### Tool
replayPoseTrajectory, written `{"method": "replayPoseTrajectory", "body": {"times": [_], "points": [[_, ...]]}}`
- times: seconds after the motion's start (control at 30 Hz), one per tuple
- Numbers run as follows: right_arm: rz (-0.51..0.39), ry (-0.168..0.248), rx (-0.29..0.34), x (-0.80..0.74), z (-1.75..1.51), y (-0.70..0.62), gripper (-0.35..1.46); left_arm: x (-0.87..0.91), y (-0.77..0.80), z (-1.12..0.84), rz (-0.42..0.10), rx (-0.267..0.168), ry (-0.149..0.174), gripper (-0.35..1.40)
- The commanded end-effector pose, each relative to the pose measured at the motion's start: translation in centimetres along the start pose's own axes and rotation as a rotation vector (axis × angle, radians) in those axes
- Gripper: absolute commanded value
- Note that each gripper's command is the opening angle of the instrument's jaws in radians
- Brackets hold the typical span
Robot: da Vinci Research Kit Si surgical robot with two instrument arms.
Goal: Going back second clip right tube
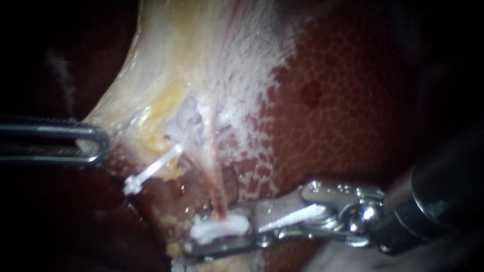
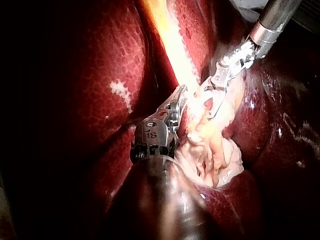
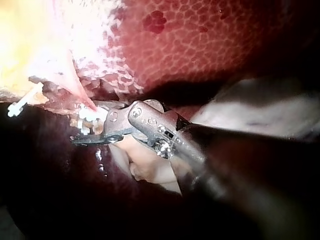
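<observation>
White clip [image 1: 220, 227] sits across the right tube [image 1: 216, 183], a thin pink strand that runs from the pale tissue [image 1: 191, 60] far in the scene toward the near side; the clip lies at the strand's near end. My right instrument [image 1: 204, 240], its shaft entering from the right, has its jaws narrowly apart about that clip. The bright upper jaw ends just right of the clip, the dark lower jaw passes just beneath it, and a gap shows between the two. Whether either jaw presses on the clip cannot be told. In the right wrist view the right instrument [image 3: 85, 129] has the clip [image 3: 87, 116] lying in the gap at the tips of its jaws, with the right tube [image 3: 82, 97] meeting the clip there. Left of this and a little farther off, the other clip [image 1: 152, 171] lies slanted, apart from both instruments. My left instrument [image 1: 96, 143] comes in from the left, its jaws closed on the left edge of the pale tissue, a bit of which shows inside the looped tip. In the left wrist view the left instrument [image 2: 180, 97] has its jaws together against the pale tissue [image 2: 210, 135], with the right instrument [image 2: 220, 87] just beyond. Dark red, mottled liver [image 1: 336, 106] fills the scene right of the tube.
</observation>
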Motion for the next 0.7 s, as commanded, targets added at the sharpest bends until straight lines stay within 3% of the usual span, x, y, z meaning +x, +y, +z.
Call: {"method": "replayPoseTrajectory", "body": {"times": [0.03,0.3,0.7], "points": [[-0.024,0.0,0.001,0.0,0.0,0.0,0.57,0.0,0.0,0.0,0.0,0.0,0.0,-0.35],[-0.226,0.004,-0.004,-0.02,-0.03,0.04,0.6,0.0,0.0,0.0,0.0,0.0,0.0,-0.35],[-0.266,0.006,0.0,-0.11,-0.26,0.03,0.6,0.01,0.0,0.0,0.001,-0.001,0.0,-0.35]]}}
